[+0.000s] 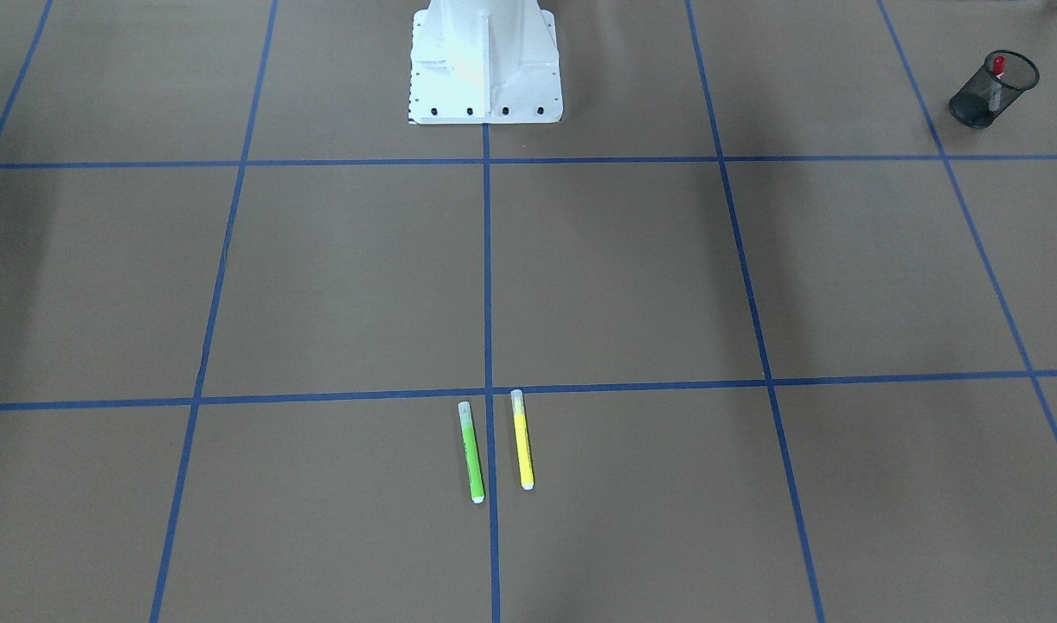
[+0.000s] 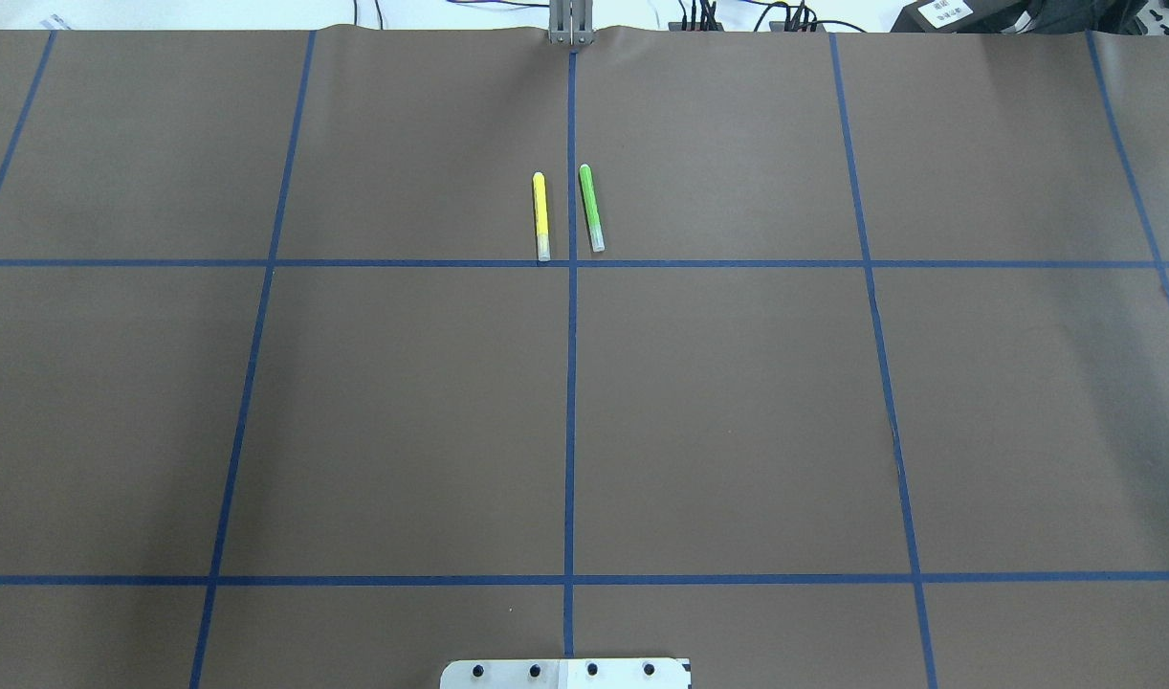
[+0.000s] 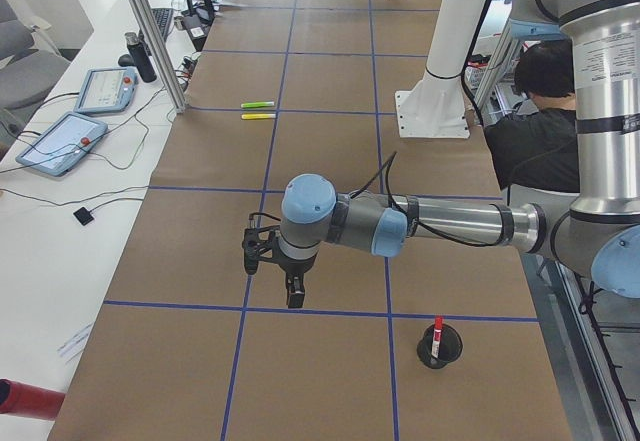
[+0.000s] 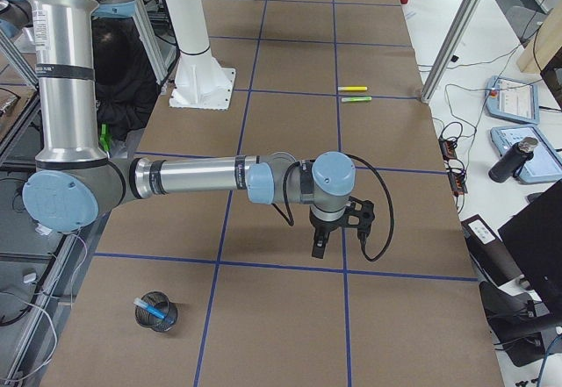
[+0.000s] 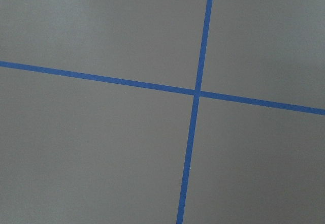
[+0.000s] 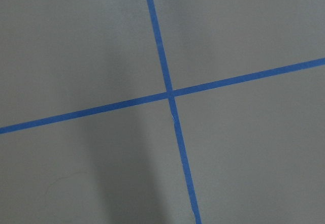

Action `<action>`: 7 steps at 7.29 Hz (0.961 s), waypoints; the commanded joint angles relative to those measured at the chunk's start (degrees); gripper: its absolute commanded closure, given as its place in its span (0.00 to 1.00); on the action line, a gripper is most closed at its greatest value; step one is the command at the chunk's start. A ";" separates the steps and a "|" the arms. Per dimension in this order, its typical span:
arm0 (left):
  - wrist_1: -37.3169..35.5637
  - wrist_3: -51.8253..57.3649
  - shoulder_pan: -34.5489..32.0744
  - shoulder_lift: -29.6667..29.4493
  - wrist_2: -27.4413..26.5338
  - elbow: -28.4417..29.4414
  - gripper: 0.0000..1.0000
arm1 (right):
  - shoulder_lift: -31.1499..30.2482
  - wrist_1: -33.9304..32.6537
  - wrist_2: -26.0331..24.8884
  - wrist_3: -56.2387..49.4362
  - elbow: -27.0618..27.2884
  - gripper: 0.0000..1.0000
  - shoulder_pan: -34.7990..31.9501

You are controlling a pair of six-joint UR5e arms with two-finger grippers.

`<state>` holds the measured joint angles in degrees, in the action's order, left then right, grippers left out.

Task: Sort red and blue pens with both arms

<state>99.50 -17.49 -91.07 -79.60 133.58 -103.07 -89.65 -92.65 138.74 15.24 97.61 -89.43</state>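
red pen (image 3: 437, 327): upright in mesh cup (image 3: 441, 353), desk (image 2: 403, 411) left end | blue pen (image 4: 149, 306): leaning in second mesh cup (image 4: 160, 318), right end | left fingers (image 3: 295, 292), right fingers (image 4: 319, 247): above bare desk, spread wide | green pen (image 2: 591, 208), yellow pen (image 2: 540, 216): side by side, far edge

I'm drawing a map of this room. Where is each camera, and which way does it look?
Front-facing: across the table, looking down toward the white base, the only body shown.
Overhead: behind that base, looking forward and down; only its edge shows.
Left side: table's left end; left arm and red pen near.
Right side: opposite end; right arm and blue pen near.
Left wrist: down at crossing tape lines; no body shows.
Right wrist: the same.
Shared: front-facing and overhead both show green marker and yellow marker.
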 commanded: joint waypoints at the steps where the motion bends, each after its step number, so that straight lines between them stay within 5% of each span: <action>1: 0.34 -0.09 0.02 0.06 0.72 1.03 0.00 | 0.27 -0.08 1.53 0.84 0.83 0.00 0.75; 3: 0.52 -0.09 0.02 0.06 0.72 0.68 0.00 | -0.52 -0.52 -4.85 0.84 0.04 0.00 2.67; 7: 0.61 0.35 0.02 -0.03 0.81 0.59 0.00 | -2.19 -0.17 -6.29 -0.12 -0.75 0.00 2.68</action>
<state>100.07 -17.35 -91.06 -79.62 134.31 -102.41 -91.30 -92.99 132.86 15.28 96.90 -86.78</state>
